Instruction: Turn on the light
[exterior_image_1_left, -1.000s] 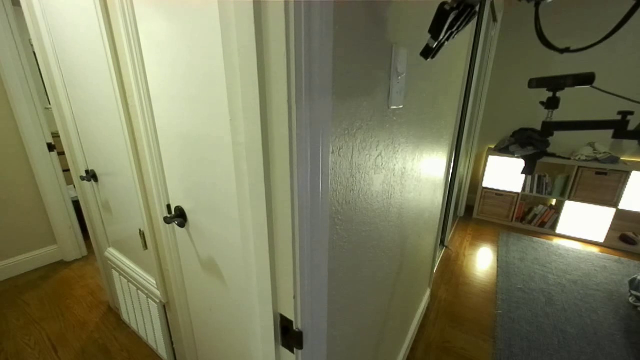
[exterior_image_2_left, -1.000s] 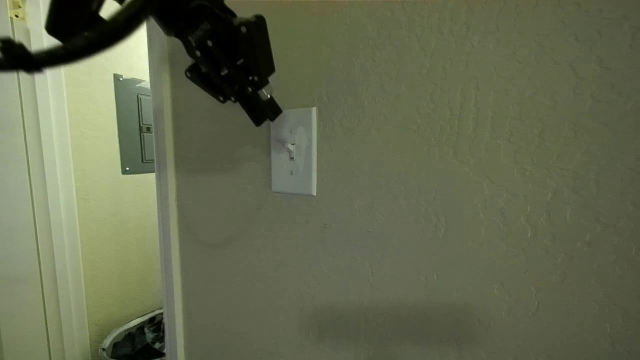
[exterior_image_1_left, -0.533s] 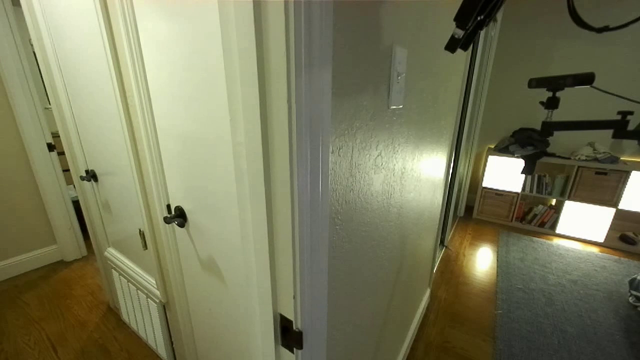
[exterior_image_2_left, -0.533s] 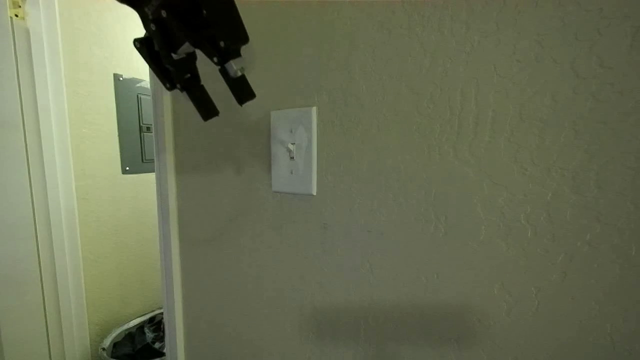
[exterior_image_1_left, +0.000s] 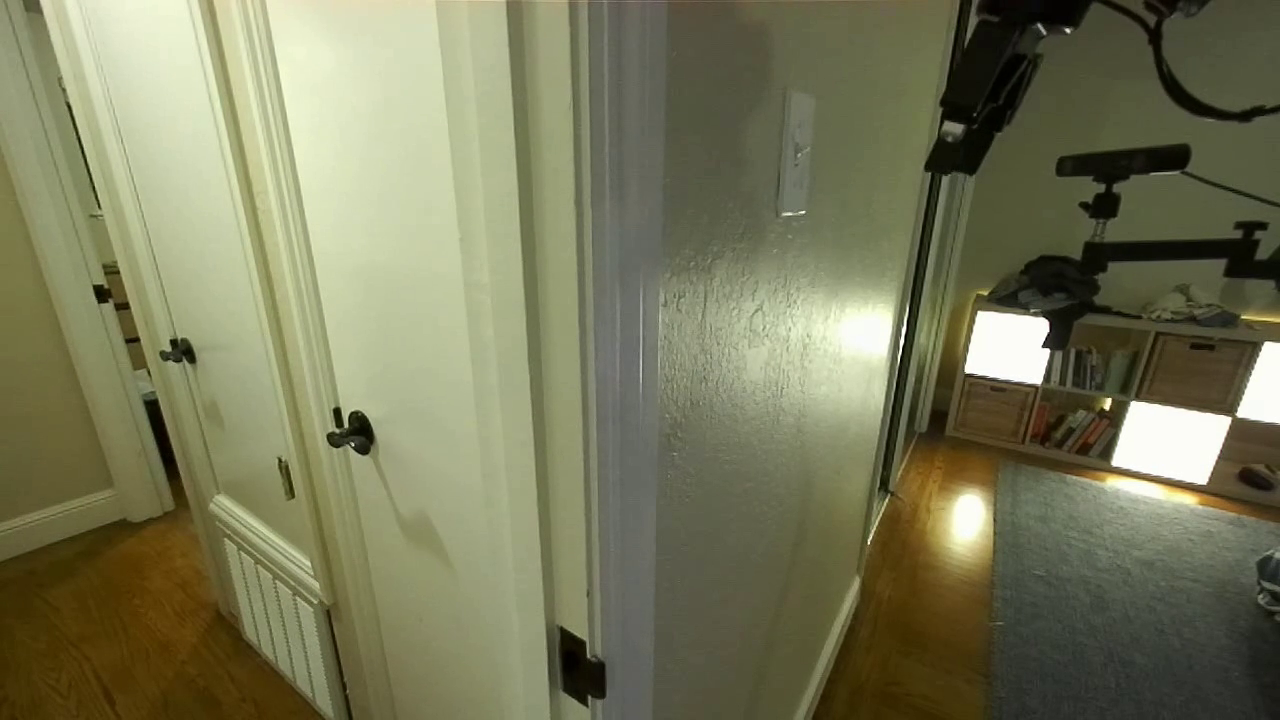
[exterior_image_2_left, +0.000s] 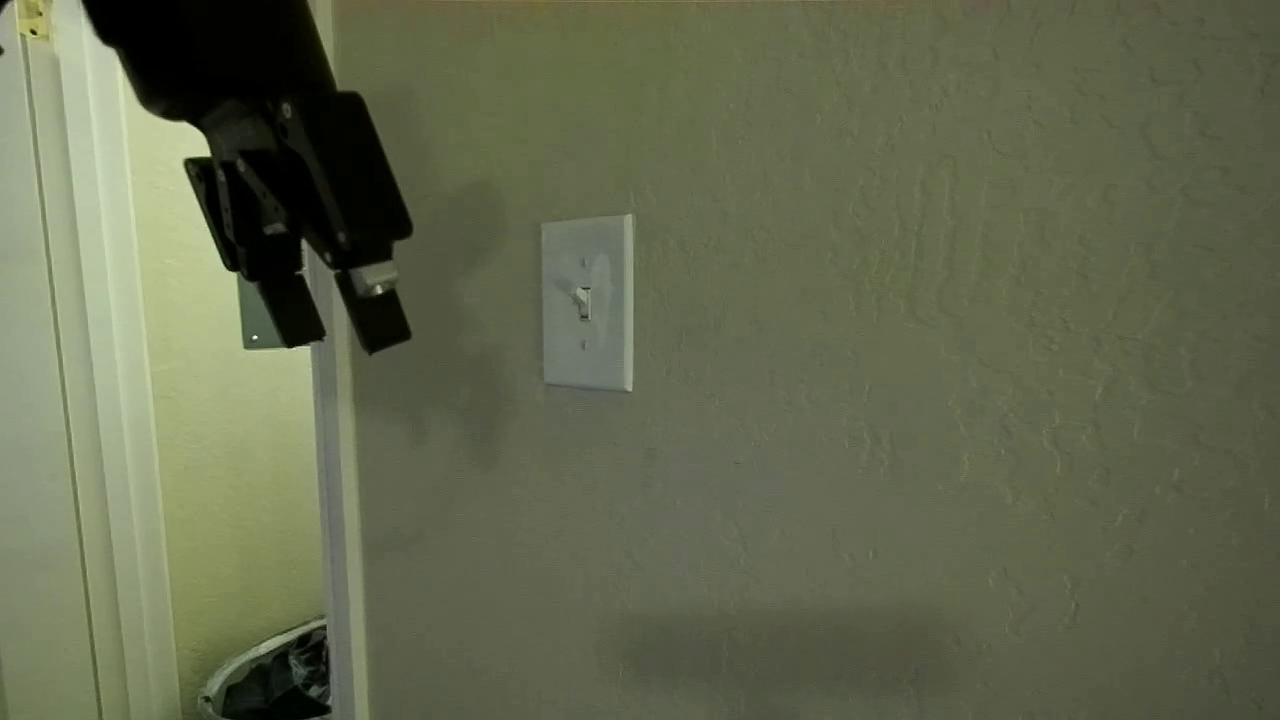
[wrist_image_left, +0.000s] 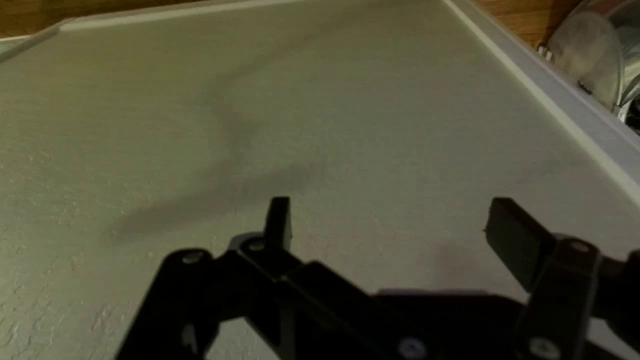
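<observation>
wall (exterior_image_2_left: 900, 450) bears the switch (exterior_image_2_left: 588, 303); in an exterior view, gripper (exterior_image_2_left: 343, 325) at its nine o'clock, fingers (exterior_image_2_left: 375, 320) wide apart, empty.

No legible txt, labels, brands, nos. or signs in wrist or ext. views.

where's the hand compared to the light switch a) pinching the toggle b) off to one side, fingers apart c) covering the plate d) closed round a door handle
b: wall shows between the hand and the toggle light switch in both exterior views, and the wrist view shows a gap between its fingers.
</observation>
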